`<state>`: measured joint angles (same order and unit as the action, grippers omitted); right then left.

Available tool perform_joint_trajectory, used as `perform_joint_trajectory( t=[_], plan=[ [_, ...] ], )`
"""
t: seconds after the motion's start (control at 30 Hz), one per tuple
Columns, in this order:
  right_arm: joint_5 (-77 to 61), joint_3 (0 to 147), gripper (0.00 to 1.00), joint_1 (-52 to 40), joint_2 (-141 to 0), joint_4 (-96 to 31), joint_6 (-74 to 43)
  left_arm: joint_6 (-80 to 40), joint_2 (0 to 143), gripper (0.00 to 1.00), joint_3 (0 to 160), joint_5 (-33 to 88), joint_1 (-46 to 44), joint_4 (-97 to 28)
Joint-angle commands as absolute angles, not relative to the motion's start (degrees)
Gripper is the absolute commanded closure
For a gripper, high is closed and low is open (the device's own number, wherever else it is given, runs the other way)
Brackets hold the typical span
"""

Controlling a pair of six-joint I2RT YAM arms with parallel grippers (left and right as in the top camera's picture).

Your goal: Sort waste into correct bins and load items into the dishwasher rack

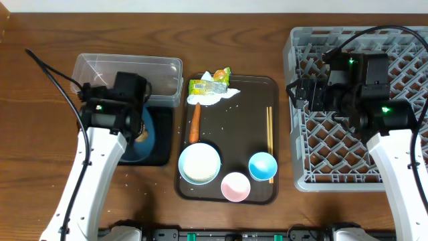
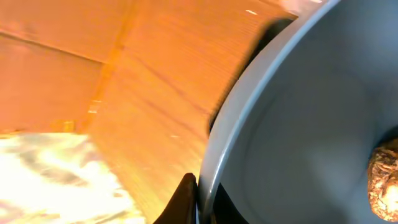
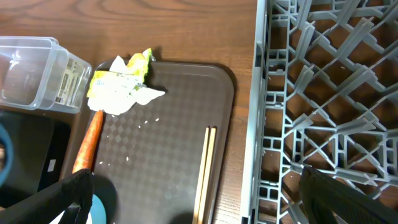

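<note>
On a brown wood-grain worktop (image 1: pixel 27 147), a clear rectangular plastic tub (image 1: pixel 127 59) stands at far left, its end wall carrying a pale sticker whose print is too small to read. Just in front of it lies a shallow black tray (image 1: pixel 162 158). The left claw (image 2: pixel 200 202) is clenched on the rim of the large dark blue dish (image 1: pixel 152 130) over that tray, and a brown food lump (image 1: pixel 142 135) sits inside the dish.

At centre, a dark brown serving tray (image 1: pixel 244 120) carries the rest. A yellow-green printed wrapper (image 1: pixel 207 85) lies against a crumpled white tissue (image 1: pixel 217 98) at the tray's far left corner; the wrapper's lettering cannot be made out. A small orange carrot (image 1: pixel 195 122) lies below them, with scattered white rice grains (image 3: pixel 149 121) just beside it. Along the tray's near edge stand a white bowl (image 1: pixel 199 164), a small pink cup (image 1: pixel 235 186) and a small light blue cup (image 1: pixel 263 166). A pair of thin wooden chopsticks (image 1: pixel 270 134) lies side by side along the tray's right side.

At right, the light grey dishwasher rack (image 1: pixel 321 161) shows a lattice of pegs. The right claw (image 3: pixel 198 180) hangs above its left edge, spread wide and holding nothing.
</note>
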<state>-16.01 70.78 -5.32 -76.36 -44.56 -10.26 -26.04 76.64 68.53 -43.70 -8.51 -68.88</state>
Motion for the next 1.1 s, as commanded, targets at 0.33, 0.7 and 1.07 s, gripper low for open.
perform_joint_trajectory(
  t=[0.33, 0.7, 1.07],
  plan=[
    [-15.9, 71.6, 0.01, -4.5, -76.4, -43.0, -10.9, -29.0, 79.3, 0.94, 68.0, -63.2, -20.2, -71.2],
    [-15.9, 71.6, 0.01, -4.5, -76.4, -43.6, -10.9, -28.8, 84.2, 0.94, 68.1, -74.2, -24.3, -73.3],
    [-15.9, 71.6, 0.01, -4.5, -76.4, -43.5, -10.9, -28.8, 81.9, 0.94, 68.1, -74.2, -24.3, -73.2]
  ],
)
